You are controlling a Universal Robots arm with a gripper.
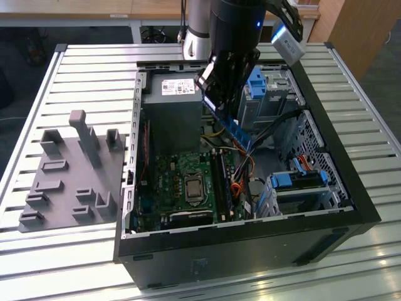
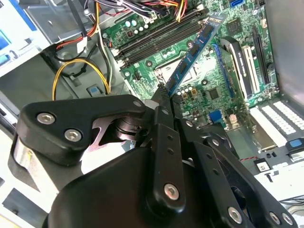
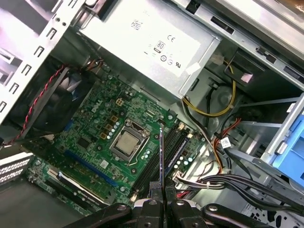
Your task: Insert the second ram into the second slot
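The second ram (image 1: 239,132) is a thin dark-blue stick hanging tilted above the open computer case, over the motherboard (image 1: 169,182). My gripper (image 1: 220,110) is shut on its upper end. In the second wrist view the ram (image 2: 192,54) slants away from the gripper (image 2: 164,97) toward the black memory slots (image 2: 156,35). In the first wrist view the stick (image 3: 161,154) shows edge-on, held by the gripper (image 3: 162,189) just above the slots (image 3: 172,148) beside the processor socket (image 3: 125,143). The ram stands clear of the slots. Which slot it is over I cannot tell.
A grey power supply (image 1: 172,103) stands behind the board. Bundled cables (image 1: 243,164) run beside the slots. Drive bays with blue latches (image 1: 294,180) fill the exterior view's right side of the case. A grey fixture (image 1: 69,179) lies on the slatted table outside.
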